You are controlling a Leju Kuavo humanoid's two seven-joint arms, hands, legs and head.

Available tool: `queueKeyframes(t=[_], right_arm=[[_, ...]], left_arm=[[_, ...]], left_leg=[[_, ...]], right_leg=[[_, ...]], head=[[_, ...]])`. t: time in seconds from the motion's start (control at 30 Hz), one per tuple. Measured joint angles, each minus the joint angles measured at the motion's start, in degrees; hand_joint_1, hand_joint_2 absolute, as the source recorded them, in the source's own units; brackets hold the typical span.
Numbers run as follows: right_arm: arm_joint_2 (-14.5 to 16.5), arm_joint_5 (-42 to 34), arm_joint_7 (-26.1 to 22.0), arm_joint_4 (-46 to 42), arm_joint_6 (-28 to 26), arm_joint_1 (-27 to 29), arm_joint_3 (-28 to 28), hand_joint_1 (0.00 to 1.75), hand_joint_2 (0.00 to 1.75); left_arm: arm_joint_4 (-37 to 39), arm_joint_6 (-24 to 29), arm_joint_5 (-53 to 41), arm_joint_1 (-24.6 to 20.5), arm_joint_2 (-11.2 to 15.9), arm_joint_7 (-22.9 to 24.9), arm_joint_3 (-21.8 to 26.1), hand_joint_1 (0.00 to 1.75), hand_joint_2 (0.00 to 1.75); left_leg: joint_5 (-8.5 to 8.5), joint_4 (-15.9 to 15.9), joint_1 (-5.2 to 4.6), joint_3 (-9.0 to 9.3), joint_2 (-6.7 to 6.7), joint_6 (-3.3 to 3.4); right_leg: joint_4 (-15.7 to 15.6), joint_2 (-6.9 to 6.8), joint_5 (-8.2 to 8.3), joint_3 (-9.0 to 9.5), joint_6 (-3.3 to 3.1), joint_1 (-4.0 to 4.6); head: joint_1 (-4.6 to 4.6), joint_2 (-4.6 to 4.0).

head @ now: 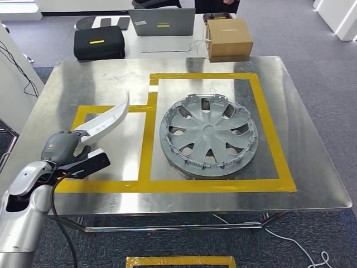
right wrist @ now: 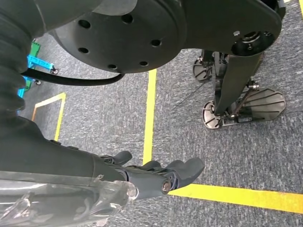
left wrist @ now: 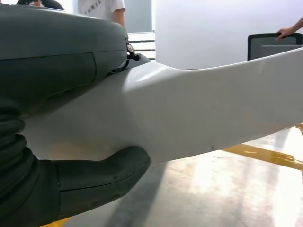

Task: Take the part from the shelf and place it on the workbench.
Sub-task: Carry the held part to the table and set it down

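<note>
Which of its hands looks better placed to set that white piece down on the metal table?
The left hand: it already holds the white part over the workbench, above the smaller taped box. The right hand hangs over the carpet, holding nothing.

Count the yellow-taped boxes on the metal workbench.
2. A smaller box on the left, under the white part held by the left hand; a larger box around the wheel cover.

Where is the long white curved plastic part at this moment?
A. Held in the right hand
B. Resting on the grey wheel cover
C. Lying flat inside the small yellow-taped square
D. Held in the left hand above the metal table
D: the left hand grips the long white curved plastic part above the metal table.
</note>
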Motion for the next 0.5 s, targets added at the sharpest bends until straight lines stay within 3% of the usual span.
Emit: queueKeyframes(t=[0.23, 0.5], right_arm=[[0.0, -0.2, -0.6, 0.0, 0.3, 0.0, 0.0, 0.00, 1.75], [0.0, -0.2, -0.4, 0.0, 0.1, 0.0, 0.0, 0.00, 1.75]], left_arm=[[3.9, 0.4, 0.1, -3.9, -2.9, -0.4, -2.2, 1.75, 1.75], [7.5, 0.7, -0.5, -6.5, -4.3, -0.3, -3.0, 1.75, 1.75]], left_leg=[[0.01, 0.0, 0.00, -0.04, 0.00, 0.01], [0.02, 0.0, 0.00, -0.04, 0.01, 0.02]], right_leg=[[0.0, -0.02, 0.01, -0.01, 0.02, 0.00], [0.0, 0.00, 0.03, -0.04, 0.04, 0.00]], head=[[0.01, 0.00], [0.00, 0.00]])
